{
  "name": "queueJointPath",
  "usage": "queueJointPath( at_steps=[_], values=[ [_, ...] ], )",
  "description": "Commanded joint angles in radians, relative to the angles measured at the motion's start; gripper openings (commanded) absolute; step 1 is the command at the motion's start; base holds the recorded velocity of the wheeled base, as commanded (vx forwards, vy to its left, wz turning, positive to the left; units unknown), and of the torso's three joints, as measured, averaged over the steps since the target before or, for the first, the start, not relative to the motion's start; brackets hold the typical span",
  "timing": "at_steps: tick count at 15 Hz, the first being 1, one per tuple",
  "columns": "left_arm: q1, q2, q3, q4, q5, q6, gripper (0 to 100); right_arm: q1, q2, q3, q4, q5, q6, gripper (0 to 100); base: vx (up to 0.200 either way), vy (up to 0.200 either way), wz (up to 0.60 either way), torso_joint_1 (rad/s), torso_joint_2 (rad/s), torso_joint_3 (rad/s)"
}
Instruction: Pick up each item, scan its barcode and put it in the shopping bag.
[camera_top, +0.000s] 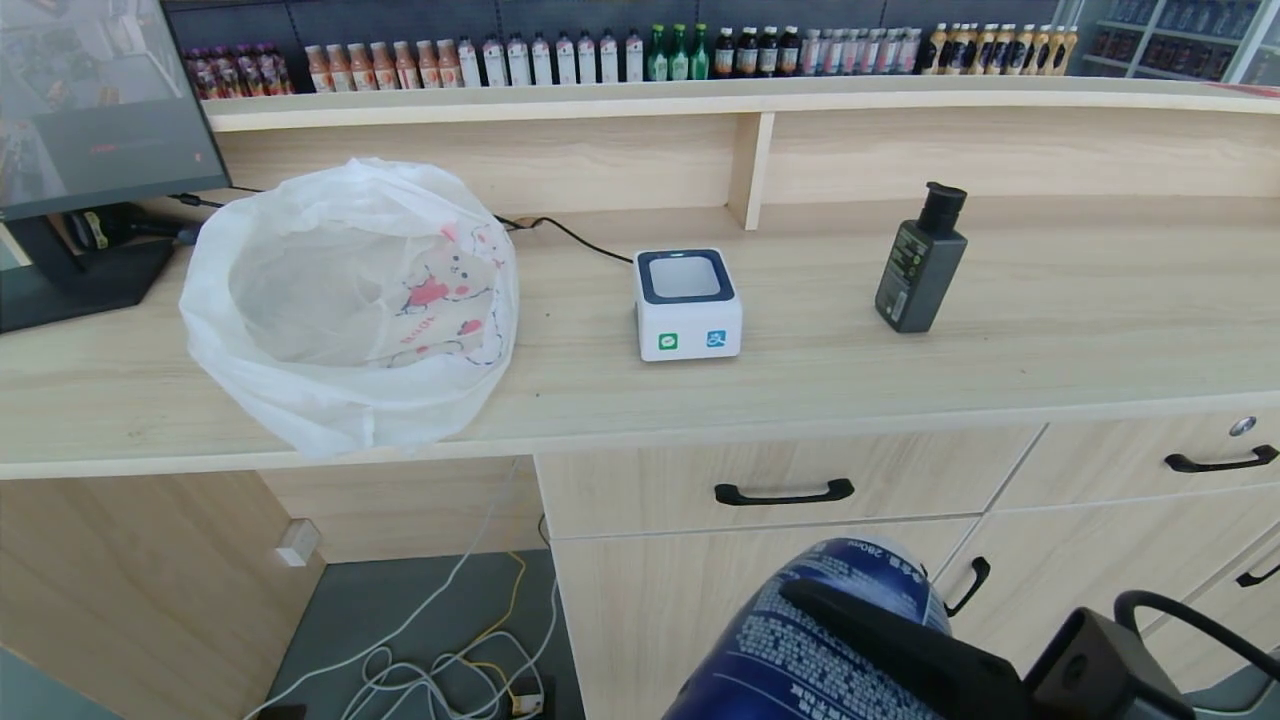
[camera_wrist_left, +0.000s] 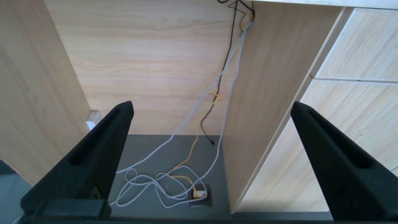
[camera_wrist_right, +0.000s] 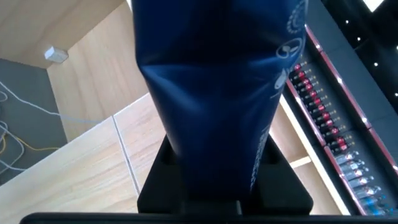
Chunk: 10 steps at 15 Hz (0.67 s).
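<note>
Head view: a thin, crumpled white plastic shopping bag (camera_top: 350, 300) was observed open on the wooden counter (camera_top: 1050, 330), with no item discernible inside. A boxy white scanner (camera_top: 688, 303) and an upright dark grey bottle (camera_top: 920, 262) were noted alongside. A glossy blue bottle (camera_top: 780, 660) was held in front of the counter by the right gripper (camera_top: 860, 625).

Left wrist view: the left gripper (camera_wrist_left: 212, 118) was found spread wide, with nothing between its fingers.

Right wrist view: the blue bottle (camera_wrist_right: 211, 81) was seen clamped.

Scanning and bagging were judged outstanding for both bottles.

Blue bottle (camera_top: 760, 655), white-lettered; grey bottle (camera_top: 918, 275), black cap; shopping bag (camera_top: 300, 400), white with pink cartoon.
</note>
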<state>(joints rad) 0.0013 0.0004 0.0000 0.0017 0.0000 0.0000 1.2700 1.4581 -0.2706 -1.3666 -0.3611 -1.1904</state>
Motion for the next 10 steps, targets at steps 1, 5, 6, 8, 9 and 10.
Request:
queueJointPath(
  at_steps=[1, 5, 6, 8, 9, 10],
  values=[
    [0.000, 0.000, 0.000, 0.000, 0.000, 0.000, 100, 0.000, 0.002, -0.013, 0.018, 0.001, -0.021, 0, 0.000, 0.000, 0.00, 0.000, 0.00, 0.000],
    [0.000, 0.000, 0.000, 0.000, 0.000, 0.000, 100, 0.000, -0.013, -0.021, 0.038, 0.031, -0.141, 0, 0.000, 0.000, 0.00, 0.000, 0.00, 0.000],
    [0.000, 0.000, 0.000, 0.000, 0.000, 0.000, 100, -0.014, -0.005, -0.024, 0.038, 0.025, -0.163, 0, 0.000, 0.000, 0.00, 0.000, 0.00, 0.000],
    [0.000, 0.000, 0.000, 0.000, 0.000, 0.000, 100, -0.031, 0.002, -0.025, 0.037, 0.013, -0.205, 0, 0.000, 0.000, 0.00, 0.000, 0.00, 0.000],
    [-0.001, 0.000, 0.000, 0.000, 0.000, 0.000, 100, -0.032, 0.002, -0.024, 0.035, 0.011, -0.229, 0, 0.000, 0.000, 0.00, 0.000, 0.00, 0.000],
    [-0.001, 0.000, 0.000, 0.000, 0.000, 0.000, 100, -0.035, 0.004, -0.027, 0.034, 0.011, -0.250, 0, 0.000, 0.000, 0.00, 0.000, 0.00, 0.000]
  ],
)
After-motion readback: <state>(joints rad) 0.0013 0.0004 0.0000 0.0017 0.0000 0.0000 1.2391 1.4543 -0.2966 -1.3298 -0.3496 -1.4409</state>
